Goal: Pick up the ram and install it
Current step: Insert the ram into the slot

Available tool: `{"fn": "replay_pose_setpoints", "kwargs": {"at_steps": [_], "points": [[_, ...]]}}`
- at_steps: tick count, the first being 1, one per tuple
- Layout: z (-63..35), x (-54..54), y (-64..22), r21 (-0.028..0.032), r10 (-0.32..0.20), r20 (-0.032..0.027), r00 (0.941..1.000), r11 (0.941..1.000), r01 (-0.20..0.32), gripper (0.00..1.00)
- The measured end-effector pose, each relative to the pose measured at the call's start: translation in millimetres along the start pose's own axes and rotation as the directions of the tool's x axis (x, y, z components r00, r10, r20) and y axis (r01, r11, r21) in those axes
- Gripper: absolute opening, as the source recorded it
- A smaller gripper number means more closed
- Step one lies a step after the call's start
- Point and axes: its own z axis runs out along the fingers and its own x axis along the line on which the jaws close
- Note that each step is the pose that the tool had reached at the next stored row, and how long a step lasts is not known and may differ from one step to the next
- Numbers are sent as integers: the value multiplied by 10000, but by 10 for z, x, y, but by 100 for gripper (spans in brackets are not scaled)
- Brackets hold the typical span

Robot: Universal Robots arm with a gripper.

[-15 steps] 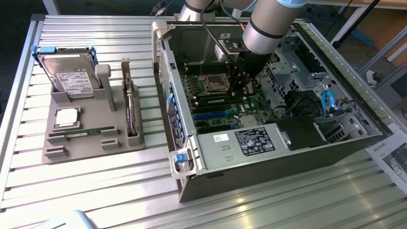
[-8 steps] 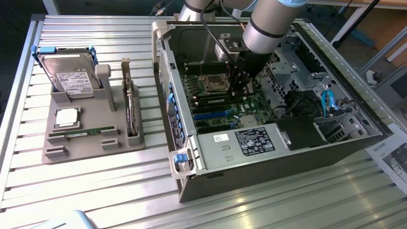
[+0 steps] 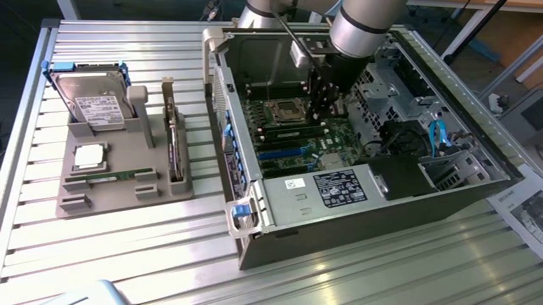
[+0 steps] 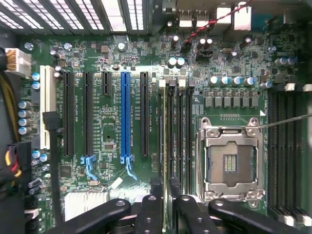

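Install step, I'd say: the black gripper (image 4: 165, 195) hangs over the black memory slots (image 4: 178, 136), and I cannot tell its grip. A thin green ram stick (image 3: 110, 175) lies in the grey tray (image 3: 127, 198). Seating needs square alignment.

A slatted metal table (image 3: 127, 254) carries an open computer case (image 3: 365, 229) lying on its side, with a blue latch (image 3: 241, 210) at its near corner. Inside lies the green motherboard (image 3: 335, 141), and on it an empty CPU socket (image 4: 229, 163) framed in silver. One blue slot (image 4: 126, 117) runs between black ones. A silver box with a white-printed label (image 3: 339, 187) sits at the near end of the case, and a blue cable (image 3: 437, 136) loops by the drive bays. Towards the exterior view's left stands a grey holder (image 3: 140, 152), just beside the case. It props up a hard drive (image 3: 91, 101), cradles a square silver CPU chip (image 3: 90, 156), and holds a dark expansion card (image 3: 173, 149) on edge. A printed sheet (image 3: 526, 213) lies at the exterior view's right.
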Motion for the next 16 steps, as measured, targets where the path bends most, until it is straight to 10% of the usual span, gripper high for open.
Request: {"fn": "replay_pose_setpoints", "kwargs": {"at_steps": [16], "points": [[-739, -25, 33, 0, 2, -49, 10000, 10000, -2, 19]]}}
